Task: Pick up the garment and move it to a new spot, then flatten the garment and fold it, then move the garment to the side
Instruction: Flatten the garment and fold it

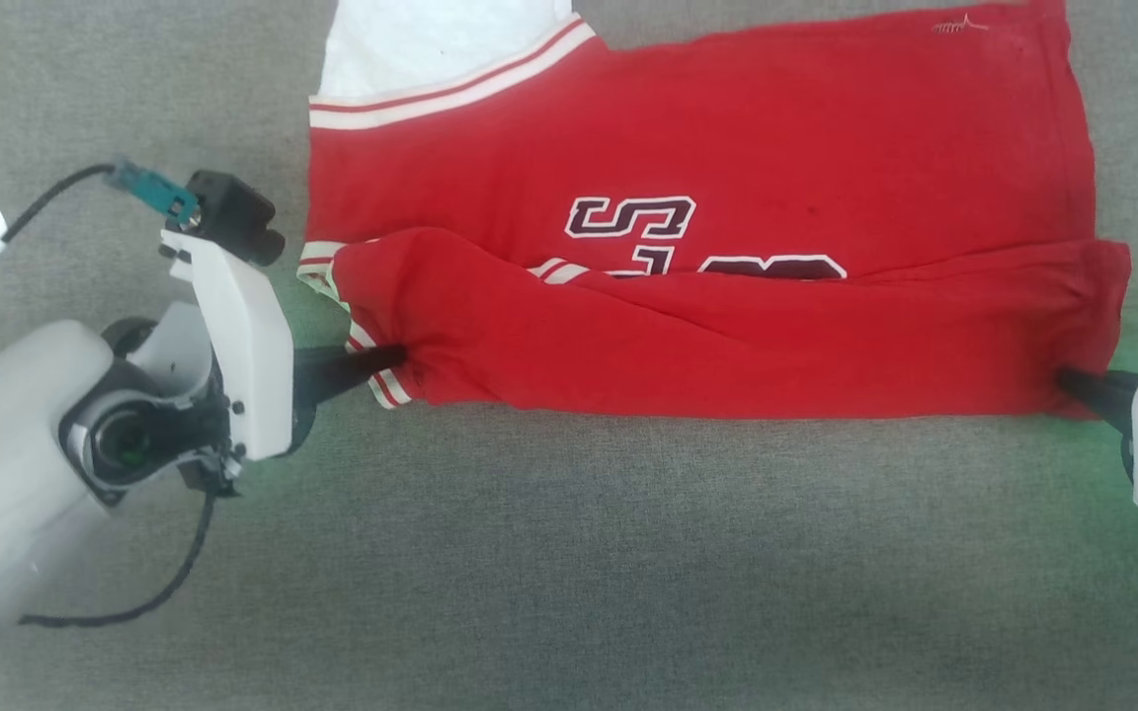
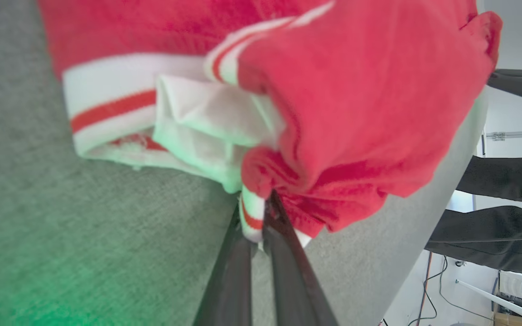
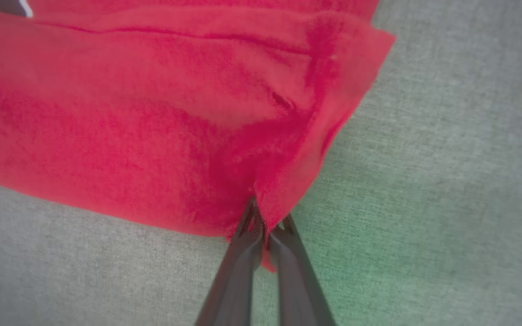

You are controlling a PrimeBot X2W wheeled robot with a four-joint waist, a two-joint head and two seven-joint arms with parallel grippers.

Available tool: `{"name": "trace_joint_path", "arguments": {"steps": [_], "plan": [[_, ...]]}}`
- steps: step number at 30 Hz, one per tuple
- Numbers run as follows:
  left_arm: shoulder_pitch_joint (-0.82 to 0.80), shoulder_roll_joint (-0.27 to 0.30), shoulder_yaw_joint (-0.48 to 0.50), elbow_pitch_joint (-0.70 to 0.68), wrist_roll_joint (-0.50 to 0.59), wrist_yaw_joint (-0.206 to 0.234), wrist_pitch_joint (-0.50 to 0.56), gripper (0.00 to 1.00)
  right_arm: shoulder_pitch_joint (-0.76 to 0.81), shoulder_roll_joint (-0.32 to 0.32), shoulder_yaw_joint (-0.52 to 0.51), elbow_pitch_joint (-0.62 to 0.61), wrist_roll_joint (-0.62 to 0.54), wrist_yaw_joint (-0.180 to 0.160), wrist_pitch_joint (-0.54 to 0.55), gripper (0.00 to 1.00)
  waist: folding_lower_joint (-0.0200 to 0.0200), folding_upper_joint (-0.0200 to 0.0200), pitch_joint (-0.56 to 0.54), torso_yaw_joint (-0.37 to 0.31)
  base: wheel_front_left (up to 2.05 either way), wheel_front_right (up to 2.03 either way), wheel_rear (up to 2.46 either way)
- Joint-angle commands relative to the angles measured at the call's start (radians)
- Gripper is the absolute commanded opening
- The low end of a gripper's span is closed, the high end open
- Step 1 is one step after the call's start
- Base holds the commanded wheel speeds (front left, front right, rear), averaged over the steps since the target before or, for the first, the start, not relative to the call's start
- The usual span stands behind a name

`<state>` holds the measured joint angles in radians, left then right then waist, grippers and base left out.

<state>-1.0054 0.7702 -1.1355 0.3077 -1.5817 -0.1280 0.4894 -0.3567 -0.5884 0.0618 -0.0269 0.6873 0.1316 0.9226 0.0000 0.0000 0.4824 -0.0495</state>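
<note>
Grey fabric surface with the red garment lying sideways across its far half, near long edge flopped over onto the lettering (only part of it peeks out). The left gripper is clamped on that fold's white-striped corner. The right gripper is pinched tight on the plain red corner opposite.

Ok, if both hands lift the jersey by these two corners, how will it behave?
Probably floppy: the jersey bunches and creases where the left hand and right hand pinch it, so the middle should sag between them. It looks thin, so it is likely light. Only the near folded edge is held, so the far part with the white panel may drag.
</note>
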Motion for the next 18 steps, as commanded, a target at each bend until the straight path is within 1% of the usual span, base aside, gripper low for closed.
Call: {"name": "trace_joint_path", "arguments": {"steps": [1,4,5,13,18], "plan": [[0.070,-0.021,-0.034,-0.009,0.011,-0.001,-0.004,0.00,0.025,-0.005,-0.008,0.011,0.000,-0.002,-0.007,0.00,0.0000,0.0000,-0.024,0.006,0.00,0.00,0.00],[0.086,0.008,-0.024,-0.045,0.004,-0.002,-0.028,0.00,0.045,-0.019,-0.027,0.009,0.011,-0.002,-0.013,0.00,0.0000,0.0000,-0.054,0.012,0.00,0.00,0.00],[0.086,0.008,-0.024,-0.045,0.004,-0.002,-0.028,0.00,0.045,-0.019,-0.027,0.009,0.011,-0.002,-0.013,0.00,0.0000,0.0000,-0.054,0.012,0.00,0.00,0.00],[0.188,0.116,-0.020,-0.228,-0.003,-0.003,-0.098,0.00,0.164,-0.071,-0.073,-0.031,0.064,-0.002,-0.007,0.00,0.0000,0.0000,-0.115,0.033,0.00,0.00,0.00],[0.240,0.158,-0.030,-0.310,0.006,-0.003,-0.135,0.00,0.249,-0.089,-0.117,-0.072,0.085,-0.002,0.001,0.00,0.0000,0.0000,-0.121,0.044,0.00,0.00,0.00]]}}
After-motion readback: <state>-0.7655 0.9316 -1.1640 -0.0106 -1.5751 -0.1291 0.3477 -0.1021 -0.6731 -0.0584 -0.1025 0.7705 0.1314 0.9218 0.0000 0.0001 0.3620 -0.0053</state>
